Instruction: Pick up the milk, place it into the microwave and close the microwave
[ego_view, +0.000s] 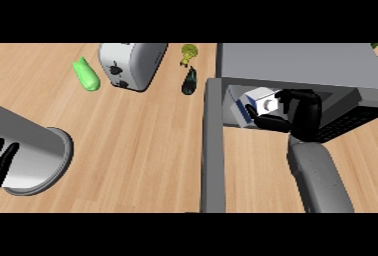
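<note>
Two hands are showing. Nearest, at the left edge, the left hand (6, 156) is resting in front of a grey round container (44, 150), its fingers relaxed and holding nothing. Further in, the right hand (299, 117) is reaching past the open microwave door (212, 150), with fingers and thumb curling round the milk carton (260, 96). The carton is sitting just inside the opening of the microwave (295, 60), toward its left side.

By my judgement the placing step is under way. The next move is calling for setting the carton on the oven floor, drawing the hand clear, then swinging the door closed.

Farthest off, a toaster (131, 65), a green cucumber (86, 75) and a dark aubergine (190, 81) are lying on the counter (148, 140). No writing is showing legibly; the carton is showing only a blue patch on white.
</note>
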